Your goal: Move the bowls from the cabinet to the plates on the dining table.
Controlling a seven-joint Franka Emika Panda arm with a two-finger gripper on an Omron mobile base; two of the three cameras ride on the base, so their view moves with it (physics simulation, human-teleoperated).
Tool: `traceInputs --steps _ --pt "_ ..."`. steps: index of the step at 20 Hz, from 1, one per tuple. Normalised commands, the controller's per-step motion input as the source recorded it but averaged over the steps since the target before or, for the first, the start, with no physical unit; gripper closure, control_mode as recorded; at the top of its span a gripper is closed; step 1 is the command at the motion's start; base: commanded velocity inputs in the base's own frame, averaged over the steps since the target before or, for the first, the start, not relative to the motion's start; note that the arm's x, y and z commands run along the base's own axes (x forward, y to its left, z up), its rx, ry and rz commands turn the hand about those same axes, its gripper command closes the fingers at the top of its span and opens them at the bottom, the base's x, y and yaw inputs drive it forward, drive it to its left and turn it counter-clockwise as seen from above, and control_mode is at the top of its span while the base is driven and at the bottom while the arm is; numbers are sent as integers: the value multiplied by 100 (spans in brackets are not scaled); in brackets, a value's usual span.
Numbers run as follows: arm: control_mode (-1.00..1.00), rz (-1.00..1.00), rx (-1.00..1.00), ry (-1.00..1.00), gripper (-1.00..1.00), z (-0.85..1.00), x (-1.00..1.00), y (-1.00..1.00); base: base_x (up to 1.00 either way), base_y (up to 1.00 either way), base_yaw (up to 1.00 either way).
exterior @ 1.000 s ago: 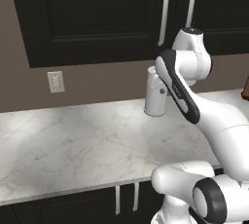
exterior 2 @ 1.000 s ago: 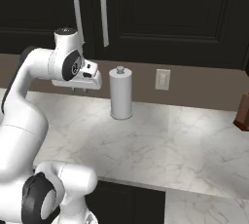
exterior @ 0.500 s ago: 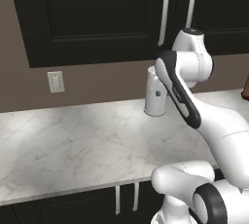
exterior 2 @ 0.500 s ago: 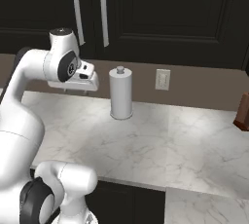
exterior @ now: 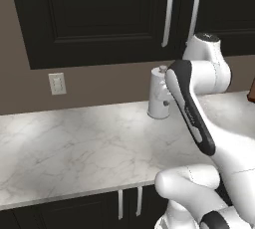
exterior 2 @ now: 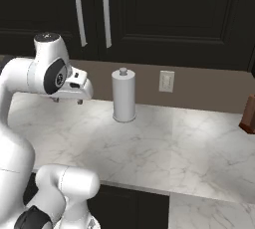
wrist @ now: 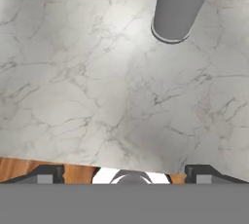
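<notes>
Fingers (wrist: 124, 173) of mine stand spread wide, empty, pointing down at the marble surface (wrist: 87, 86). Cabinet (exterior 2: 149, 14), doors shut, hangs above at twelve o'clock; a grey paper-towel roll (wrist: 181, 6) stands at one o'clock.

From the left base view we look forward and down past the arm at lower right, onto the counter (exterior: 74, 143) and the cabinet (exterior: 99, 19) above it. From the right base view we face the same counter with the arm at lower left. Both share the paper towel roll (exterior 2: 123, 95), but each shows a different wall outlet (exterior 2: 166, 80). From the hand view we look straight down, close over the marble, with the roll's base at the top.
</notes>
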Motion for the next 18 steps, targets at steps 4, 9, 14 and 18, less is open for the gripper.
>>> traceInputs --steps 4,9,14,18 --pt "-100 -1 0 -16 -100 7 -74 10 0 0 0" --pt "-100 -4 0 -20 -100 30 -30 8 0 0 0" --pt "-100 -5 0 -14 -100 46 0 8 0 0 0" --pt "-100 -4 0 -24 -100 64 0 7 0 0 0"
